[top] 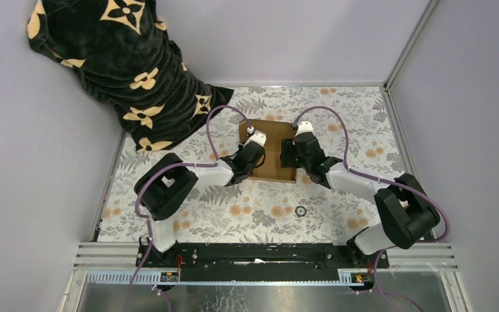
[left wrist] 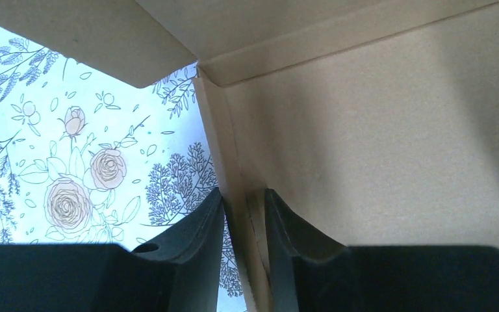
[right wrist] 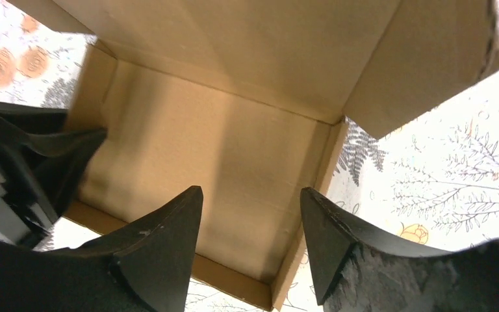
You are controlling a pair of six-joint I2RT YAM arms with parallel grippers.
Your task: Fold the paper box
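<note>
The paper box (top: 274, 155) is brown cardboard, lying mid-table between my two arms, partly folded with its side walls raised. My left gripper (top: 253, 149) is at its left side. In the left wrist view that gripper (left wrist: 243, 203) stands partly open around the upright left wall (left wrist: 252, 224), one finger outside and one inside. My right gripper (top: 297, 147) hangs over the right part of the box. In the right wrist view its jaws (right wrist: 250, 192) stand open above the box floor (right wrist: 234, 149), holding nothing. A loose flap (right wrist: 422, 58) sticks up at the far right corner.
A black cloth with beige flowers (top: 130, 62) lies heaped at the back left corner. A small black ring (top: 301, 210) sits on the floral tablecloth (top: 247, 208) in front of the box. Grey walls close in the table on three sides.
</note>
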